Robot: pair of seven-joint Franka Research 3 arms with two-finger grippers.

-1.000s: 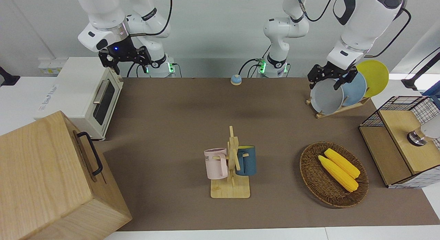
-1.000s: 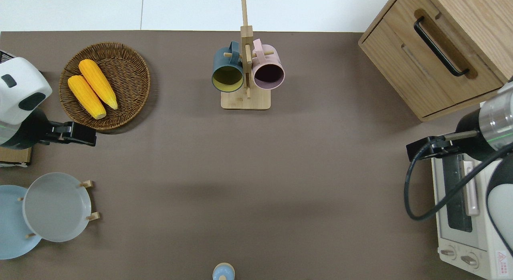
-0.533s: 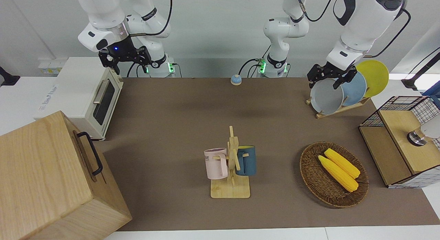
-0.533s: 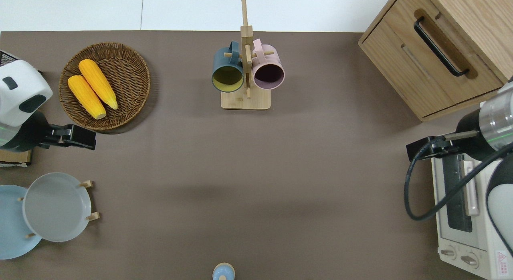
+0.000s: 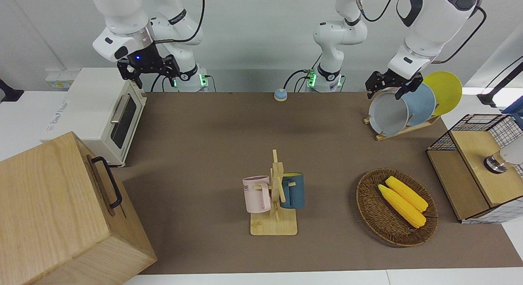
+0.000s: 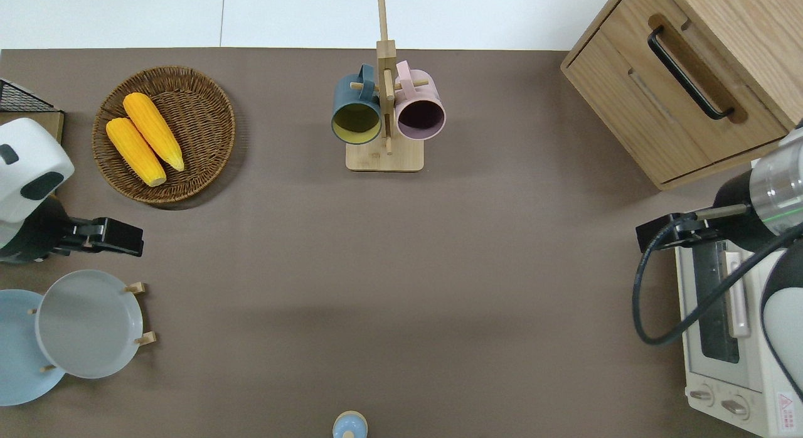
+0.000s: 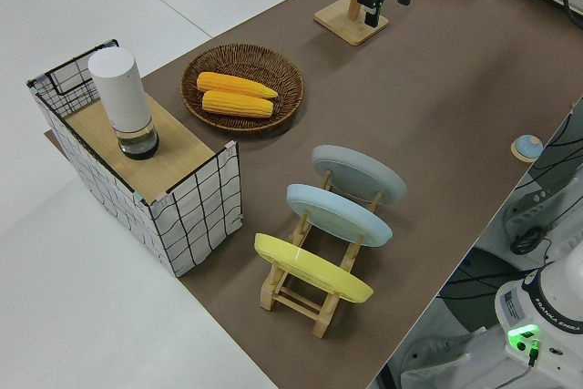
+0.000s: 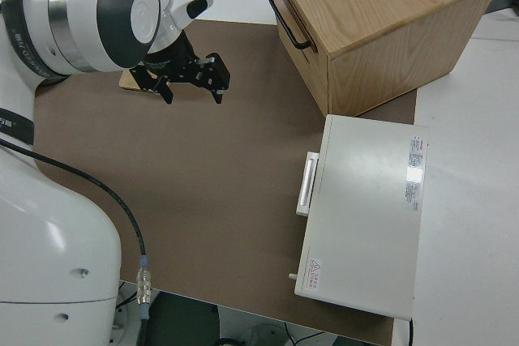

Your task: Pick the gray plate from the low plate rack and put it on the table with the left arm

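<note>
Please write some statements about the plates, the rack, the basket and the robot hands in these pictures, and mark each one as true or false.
1. The gray plate stands in the low plate rack. True.
2. The left hand holds the gray plate in the air. False: the hand is empty, open, up in the air.
3. The wicker basket holds two corn cobs. True.
4. The yellow plate lies flat on the table. False: it stands in the rack.
5. The right arm is parked, its hand open. True.

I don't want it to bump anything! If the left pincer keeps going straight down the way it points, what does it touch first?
Probably the top rim of the gray plate standing in the low plate rack. The open left pincer hangs just above it, though depth is hard to judge.
</note>
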